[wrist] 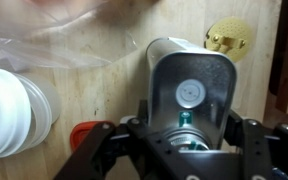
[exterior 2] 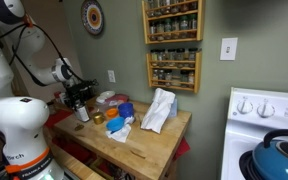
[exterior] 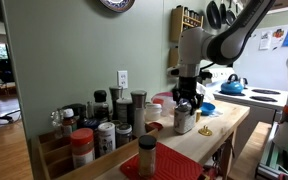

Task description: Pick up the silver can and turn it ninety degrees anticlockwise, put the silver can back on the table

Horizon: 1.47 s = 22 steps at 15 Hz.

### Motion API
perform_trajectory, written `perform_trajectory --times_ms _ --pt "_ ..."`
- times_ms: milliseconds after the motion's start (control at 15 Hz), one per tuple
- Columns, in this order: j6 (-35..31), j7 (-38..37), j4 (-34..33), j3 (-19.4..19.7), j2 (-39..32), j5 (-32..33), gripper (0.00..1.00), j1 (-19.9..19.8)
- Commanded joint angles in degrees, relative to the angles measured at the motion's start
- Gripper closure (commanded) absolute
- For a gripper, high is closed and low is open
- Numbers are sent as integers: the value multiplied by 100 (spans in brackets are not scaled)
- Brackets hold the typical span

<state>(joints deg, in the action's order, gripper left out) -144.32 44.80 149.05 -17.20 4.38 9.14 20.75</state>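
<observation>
The silver can (wrist: 189,90) is a dull grey tin with a round white mark on its top, and it fills the middle of the wrist view. It stands upright on the pale wood table (exterior: 222,122). My gripper (wrist: 189,125) comes down from above with a finger pressed on each side of the can, shut on it. In both exterior views the can (exterior: 184,122) (exterior 2: 82,114) stands under the gripper (exterior: 187,103) (exterior 2: 81,101) near the table's end. Its base touches the table.
Several spice jars (exterior: 102,128) and a brown-filled shaker (exterior: 147,155) crowd the near table end. A small gold ornament (wrist: 230,38) lies beside the can. A clear plastic bag (wrist: 74,35), white lid (wrist: 9,110), blue bowl (exterior: 207,108) and white bag (exterior 2: 159,110) are nearby. A stove with a blue kettle (exterior 2: 279,155) lies beyond.
</observation>
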Motion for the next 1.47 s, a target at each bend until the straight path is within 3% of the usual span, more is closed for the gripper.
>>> perform_trajectory --times_ms 0,533,600,733,1067,1400 --pt "-131 -148 86 -32 -26 -15 59 -14" --pt "-124 -211 72 -37 -105 -37 59 -25" --pt "-127 -157 68 -33 -108 -59 9 -22" --pt "-121 -191 74 -33 -75 -23 2 -29" --pt "25 -20 108 -4 268 -146 0 -16" --pt "610 18 38 82 1346 -165 0 91"
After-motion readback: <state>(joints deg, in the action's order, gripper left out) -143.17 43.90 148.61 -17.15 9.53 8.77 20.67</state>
